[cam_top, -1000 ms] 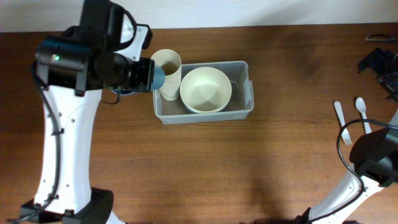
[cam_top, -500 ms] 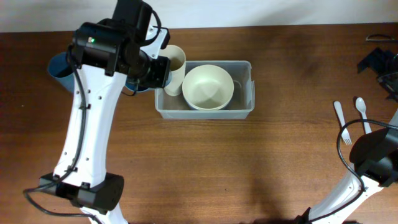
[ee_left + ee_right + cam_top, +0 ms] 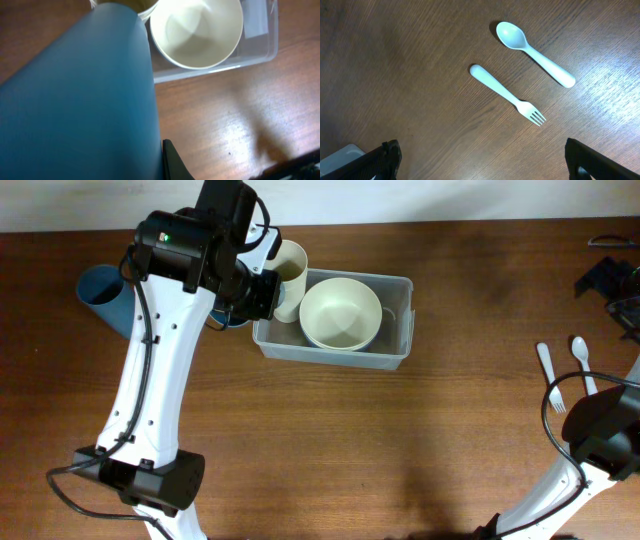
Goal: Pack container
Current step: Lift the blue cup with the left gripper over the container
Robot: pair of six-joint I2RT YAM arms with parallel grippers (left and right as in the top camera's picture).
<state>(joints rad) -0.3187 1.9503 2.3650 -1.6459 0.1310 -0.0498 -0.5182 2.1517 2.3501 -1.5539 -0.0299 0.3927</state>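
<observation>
The clear rectangular plastic container sits on the brown wooden tabletop, directly ahead of the left end effector. It holds a round cream bowl, and a cream cup stands at its nearest corner. That end effector is clamped on a blue plastic cup. The right end effector has its fingers wide apart, with a white plastic fork and spoon ahead of it.
</observation>
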